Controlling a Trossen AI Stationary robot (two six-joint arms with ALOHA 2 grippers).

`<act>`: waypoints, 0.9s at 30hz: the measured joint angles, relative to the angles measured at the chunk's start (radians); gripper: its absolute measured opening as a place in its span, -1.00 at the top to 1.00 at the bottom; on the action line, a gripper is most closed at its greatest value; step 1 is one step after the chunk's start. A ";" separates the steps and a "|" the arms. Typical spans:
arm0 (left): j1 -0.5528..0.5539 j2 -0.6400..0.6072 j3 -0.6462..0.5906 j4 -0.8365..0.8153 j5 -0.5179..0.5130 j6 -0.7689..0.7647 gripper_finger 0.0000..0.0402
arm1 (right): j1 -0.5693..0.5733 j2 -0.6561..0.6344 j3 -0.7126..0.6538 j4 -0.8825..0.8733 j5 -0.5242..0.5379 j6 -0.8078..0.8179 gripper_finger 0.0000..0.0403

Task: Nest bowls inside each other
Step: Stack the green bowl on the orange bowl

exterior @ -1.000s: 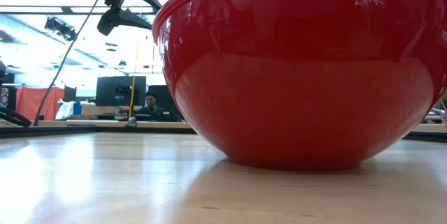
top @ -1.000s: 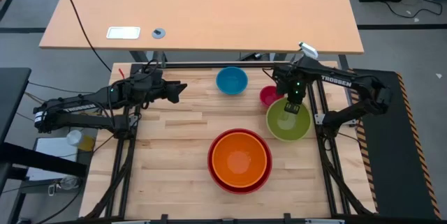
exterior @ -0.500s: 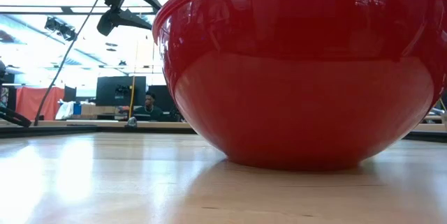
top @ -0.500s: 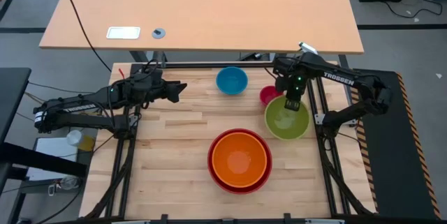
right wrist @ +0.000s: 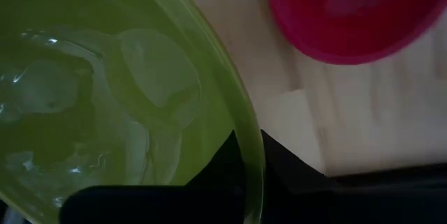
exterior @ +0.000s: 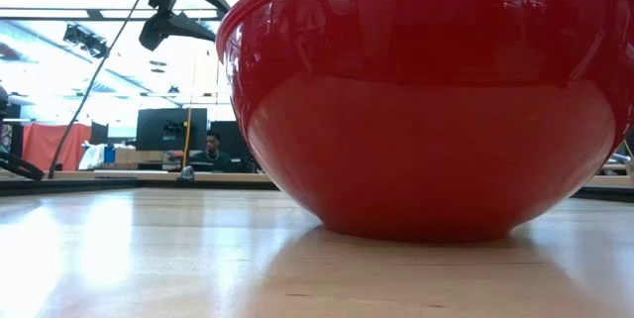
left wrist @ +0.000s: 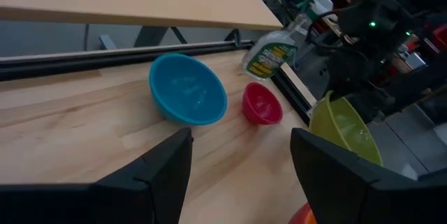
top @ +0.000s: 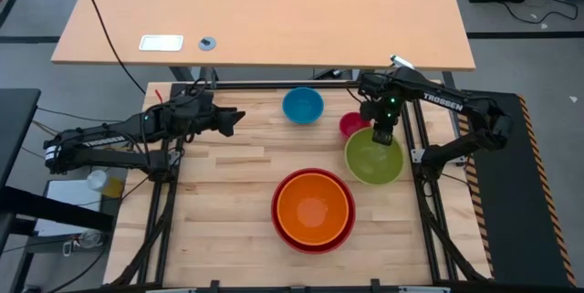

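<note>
An orange bowl (top: 313, 204) sits nested in the large red bowl (top: 283, 229), which fills the low view (exterior: 426, 100) near the table's front. The blue bowl (top: 302, 105) and the small pink bowl (top: 350, 125) stand on the wood at the far side; both show in the left wrist view, the blue bowl (left wrist: 188, 98) and the pink bowl (left wrist: 262, 104). The lime green bowl (top: 370, 160) is at the right, with my right gripper (top: 384, 136) shut on it. My left gripper (top: 235, 120) hovers open at the far left, pointing toward the blue bowl. My right gripper pinches the green bowl's rim (right wrist: 246, 137) on its far side, one finger inside the bowl and one outside. The fingers come steeply from above. The bowl looks tilted (left wrist: 346, 130); whether its base still touches the table I cannot tell.
A clear spray bottle (left wrist: 276, 51) stands at the far right edge behind the pink bowl. A black rail (top: 274, 84) runs along the table's far side. Bare wood lies between the blue bowl and the red bowl (top: 246, 161).
My right gripper has tipped and rolled a little with the green bowl's rim in its hold. The bowl has shifted slightly toward the table's left. My left arm has kept still.
</note>
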 joint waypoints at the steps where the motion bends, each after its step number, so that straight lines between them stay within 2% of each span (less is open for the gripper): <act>1: 0.000 0.000 0.000 0.000 0.003 0.001 -0.22 | 0.012 0.000 0.001 0.000 -0.013 0.016 0.90; 6: 0.000 0.000 0.000 0.000 0.004 0.018 -0.22 | 0.125 0.000 0.035 0.040 -0.062 0.101 0.88; 15: 0.018 0.000 0.000 0.000 0.010 0.008 -0.22 | 0.364 0.023 0.144 0.283 -0.102 0.329 0.88; 20: 0.057 0.008 0.000 0.000 0.045 0.016 -0.22 | 0.484 0.181 0.249 0.333 -0.102 0.344 0.86; 27: 0.058 0.007 0.001 0.001 0.046 0.026 -0.22 | 0.586 0.400 0.462 0.331 -0.059 0.254 0.86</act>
